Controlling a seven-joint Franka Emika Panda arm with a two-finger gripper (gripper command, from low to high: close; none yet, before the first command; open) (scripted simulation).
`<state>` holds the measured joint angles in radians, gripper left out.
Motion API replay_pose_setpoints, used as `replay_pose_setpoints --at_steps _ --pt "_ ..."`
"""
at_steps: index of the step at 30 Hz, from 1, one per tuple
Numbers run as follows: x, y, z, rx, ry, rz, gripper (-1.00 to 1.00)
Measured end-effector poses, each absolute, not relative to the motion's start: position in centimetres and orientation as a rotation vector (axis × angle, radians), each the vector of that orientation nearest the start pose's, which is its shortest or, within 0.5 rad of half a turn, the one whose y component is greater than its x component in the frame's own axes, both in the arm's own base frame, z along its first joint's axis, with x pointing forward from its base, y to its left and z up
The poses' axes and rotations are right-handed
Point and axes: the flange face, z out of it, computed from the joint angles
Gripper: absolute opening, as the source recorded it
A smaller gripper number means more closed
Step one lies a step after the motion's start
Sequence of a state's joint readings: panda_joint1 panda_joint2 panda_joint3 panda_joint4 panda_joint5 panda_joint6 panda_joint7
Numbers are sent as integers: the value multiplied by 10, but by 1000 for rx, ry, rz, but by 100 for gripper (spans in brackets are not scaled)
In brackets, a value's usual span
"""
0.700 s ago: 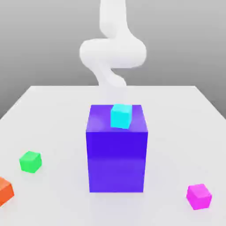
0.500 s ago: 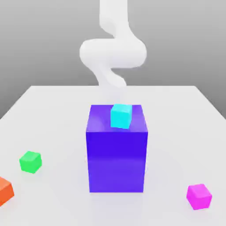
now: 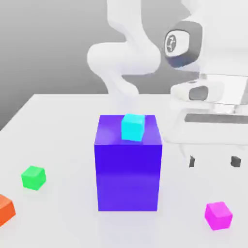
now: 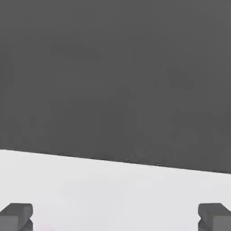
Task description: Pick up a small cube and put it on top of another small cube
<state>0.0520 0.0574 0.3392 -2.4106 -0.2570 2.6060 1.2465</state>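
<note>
Pincer (image 3: pixel 213 162) spread wide, holding nothing, above the table (image 3: pixel 58 126), apart from small cube (image 3: pixel 218 215)

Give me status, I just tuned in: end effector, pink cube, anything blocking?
End effector open, empty, above the table. Pink cube untouched, below it toward the camera. Green cube far across, with the blue block between them.

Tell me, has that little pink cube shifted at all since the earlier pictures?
No. The pink cube sits at the same spot on the table, low to the exterior view's right of the big blue-violet block.
</note>
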Motion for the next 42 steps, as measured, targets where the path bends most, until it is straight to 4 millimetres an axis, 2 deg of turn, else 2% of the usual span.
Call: replay_pose_setpoints --at_steps 6,11,12,18,20,24,25,26,30,33,35,37,39,40,42 --pt "425 240 206 -2995 943 -42 0" --pt "417 247 139 -2996 936 -1 0" --pt "417 247 131 -2998 935 0 -100" --pt "416 247 127 -2997 934 0 -100" --pt "417 248 141 -2995 936 -1 -100" --pt "420 250 186 -2995 915 -8 -100" --pt "430 241 192 -2984 938 -18 -100" --pt "441 221 195 -2966 1000 -30 -100" --pt "476 122 205 -2865 1300 -70 -100" --pt "486 47 213 -2770 1515 -94 -100" --pt "486 -3 218 -2695 1658 -108 -100" --pt "473 -53 223 -2597 1823 -110 -100" --pt "451 -103 228 -2470 2002 -103 -100" --pt "436 -130 230 -2388 2104 -97 -100" --pt "387 -204 236 -2127 2367 -78 -100"
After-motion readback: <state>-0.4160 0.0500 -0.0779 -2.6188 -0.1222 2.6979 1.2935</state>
